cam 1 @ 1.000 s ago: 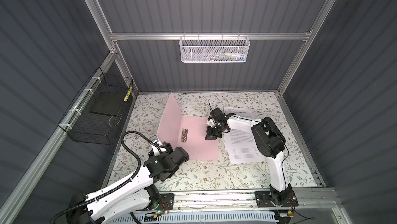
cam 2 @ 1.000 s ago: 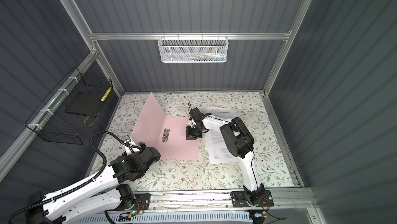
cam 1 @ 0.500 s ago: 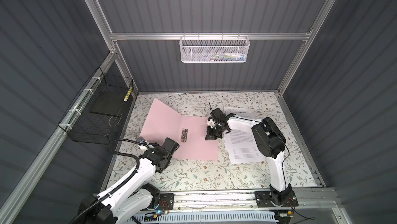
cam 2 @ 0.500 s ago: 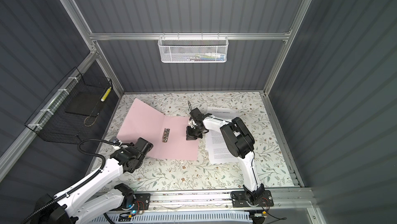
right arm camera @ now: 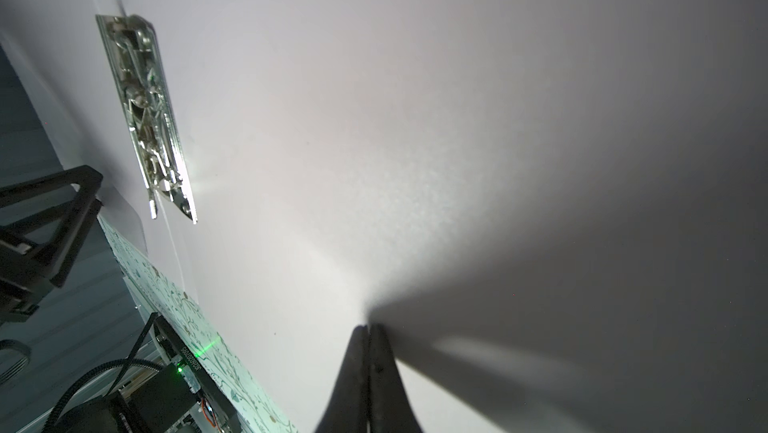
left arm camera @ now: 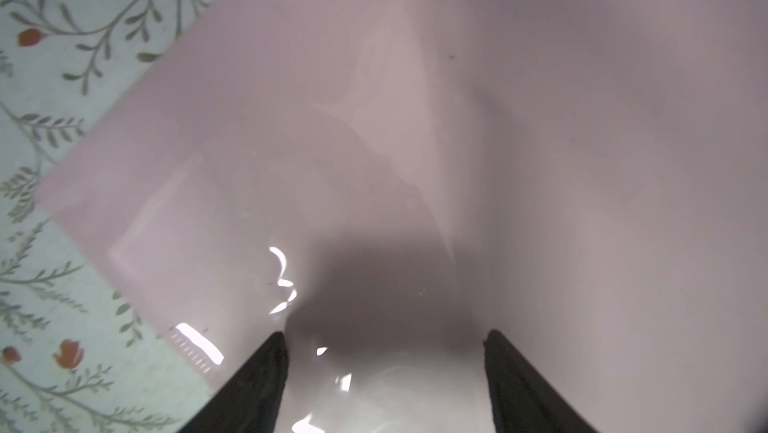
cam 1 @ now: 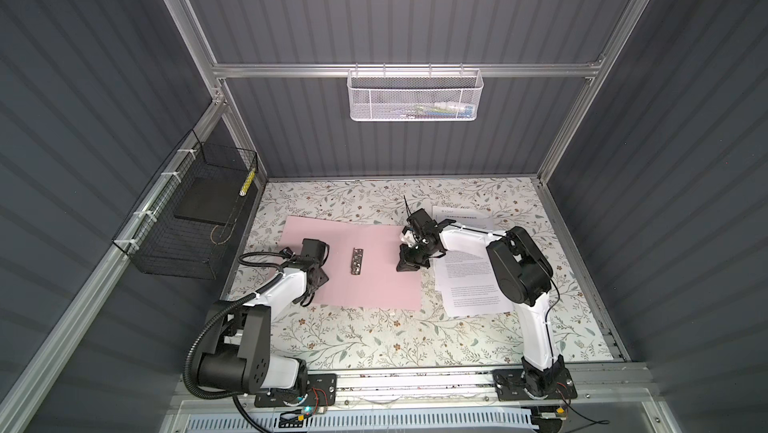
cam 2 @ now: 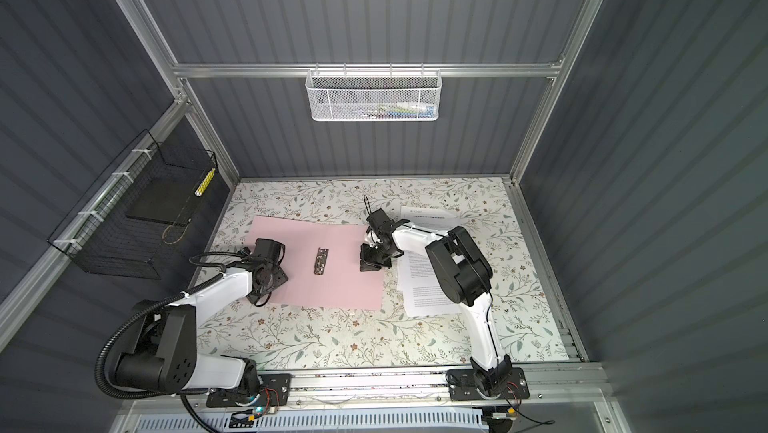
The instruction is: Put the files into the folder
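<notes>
Okay so the folder (cam 1: 374,285) (cam 2: 336,281) lies opened flat on the floral tabletop (cam 1: 374,343), both pink flaps down, w/ the metal clip strip (cam 1: 357,261) (right arm camera: 145,115) running along the spine in the middle. Next to it, the files (cam 1: 465,281) (cam 2: 419,285) sit in a loose stack just right of the folder, on the tabletop and not in it yet. They're partly hidden under the right arm (cam 1: 515,269), and one sheet (cam 1: 461,214) w/ a small header pokes out at the back of the stack. Over on the other side, the left end effector (cam 1: 314,287) (left arm camera: 386,368) hangs over the folder's left flap near the front-left corner. Its fingers (left arm camera: 266,377) are spread apart w/ nothing btw them, just pink surface below; can't tell if the tips touch it. Meanwhile the right end effector (cam 1: 409,265) (right arm camera: 368,333) is at the right flap's outer edge, btw the clip strip and the files. Its fingers are pressed together, nothing pinched, and the tips point down at the folder surface in the right wrist view.
</notes>
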Tool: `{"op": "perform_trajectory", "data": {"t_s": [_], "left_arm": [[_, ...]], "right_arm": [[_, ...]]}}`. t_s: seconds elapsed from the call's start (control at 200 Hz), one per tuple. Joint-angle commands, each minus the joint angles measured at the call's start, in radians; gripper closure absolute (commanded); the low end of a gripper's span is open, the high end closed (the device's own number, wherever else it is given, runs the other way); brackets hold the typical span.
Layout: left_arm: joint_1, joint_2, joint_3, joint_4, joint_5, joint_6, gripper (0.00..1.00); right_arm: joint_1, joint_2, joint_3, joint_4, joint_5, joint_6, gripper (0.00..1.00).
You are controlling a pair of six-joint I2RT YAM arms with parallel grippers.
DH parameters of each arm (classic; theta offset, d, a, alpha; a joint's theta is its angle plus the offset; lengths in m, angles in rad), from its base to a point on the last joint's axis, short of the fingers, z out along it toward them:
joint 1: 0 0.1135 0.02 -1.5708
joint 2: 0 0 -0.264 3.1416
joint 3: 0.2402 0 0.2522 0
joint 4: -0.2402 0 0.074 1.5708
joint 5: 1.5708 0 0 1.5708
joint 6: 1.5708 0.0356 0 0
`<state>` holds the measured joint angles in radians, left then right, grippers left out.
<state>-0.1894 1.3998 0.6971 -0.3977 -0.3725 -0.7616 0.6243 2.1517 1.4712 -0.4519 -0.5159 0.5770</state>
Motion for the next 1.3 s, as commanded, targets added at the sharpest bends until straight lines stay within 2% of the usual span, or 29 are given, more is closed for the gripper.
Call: {"op": "perform_trajectory", "data": {"t_s": [0.0, 0.12, 0.185, 0.385, 0.54, 0.64, 0.715, 0.805, 0.881, 0.951, 1.136, 1.296], "left_arm": [[0.007, -0.046, 0.035, 0.076, 0.140, 0.100, 0.25], [0.005, -0.067, 0.004, 0.272, 0.364, 0.119, 0.34], [-0.009, -0.042, 0.021, 0.324, 0.436, 0.121, 0.37], [-0.124, 0.018, 0.095, 0.310, 0.386, 0.143, 0.43], [-0.172, 0.125, 0.160, 0.297, 0.399, 0.131, 0.55], [-0.182, 0.171, 0.178, 0.264, 0.353, 0.122, 0.54], [-0.182, 0.182, 0.185, 0.228, 0.279, 0.121, 0.54], [-0.182, 0.176, 0.189, 0.188, 0.193, 0.124, 0.51], [-0.183, 0.183, 0.197, 0.171, 0.166, 0.133, 0.49], [-0.183, 0.196, 0.188, 0.186, 0.180, 0.135, 0.49], [-0.188, 0.247, 0.152, 0.287, 0.306, 0.105, 0.53], [-0.199, 0.267, 0.138, 0.333, 0.332, 0.081, 0.56]], "right_arm": [[-0.010, -0.017, 0.015, -0.051, 0.015, -0.019, 0.94], [-0.020, -0.076, -0.024, -0.004, 0.034, -0.030, 0.97], [-0.025, -0.118, -0.041, 0.015, 0.059, -0.037, 0.97], [-0.052, -0.217, -0.069, 0.044, 0.066, -0.035, 0.95], [-0.121, -0.377, -0.214, 0.176, 0.061, 0.039, 0.95], [-0.176, -0.481, -0.293, 0.211, 0.054, 0.053, 0.91], [-0.205, -0.548, -0.335, 0.204, 0.072, 0.035, 0.89], [-0.222, -0.590, -0.375, 0.201, 0.095, 0.012, 0.88], [-0.233, -0.598, -0.399, 0.200, 0.088, 0.006, 0.87], [-0.242, -0.599, -0.420, 0.213, 0.082, 0.010, 0.87], [-0.270, -0.604, -0.446, 0.236, 0.061, 0.024, 0.86], [-0.335, -0.618, -0.463, 0.239, 0.044, 0.025, 0.85]]}}
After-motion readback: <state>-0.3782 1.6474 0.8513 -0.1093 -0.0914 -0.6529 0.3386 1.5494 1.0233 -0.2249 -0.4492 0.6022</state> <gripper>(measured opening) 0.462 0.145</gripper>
